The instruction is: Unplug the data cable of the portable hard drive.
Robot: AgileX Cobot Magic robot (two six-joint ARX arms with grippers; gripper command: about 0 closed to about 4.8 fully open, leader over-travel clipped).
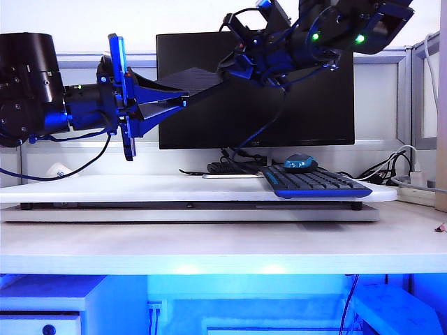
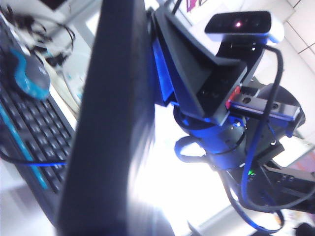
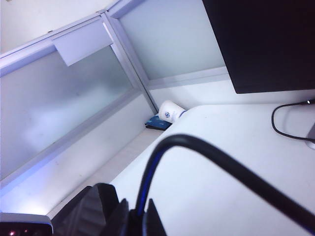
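Exterior view has both arms up high above the bench, meeting in front of the dark monitor. The left hand comes in from the left, clamped shut on the portable hard drive, that flat black slab held in mid-air, a dark band down the left wrist view. The right hand reaches down from the upper right to the drive's far end, and its jaws are closed; in the right wrist view the data cable runs straight out from between them, so I'd say it has the cable pinched near the plug. The keyboard and mouse sit idle below. Grip looks set, plug not yet out. Next call: a straight pull along the plug's axis while the left hand holds the drive firm, no twisting.
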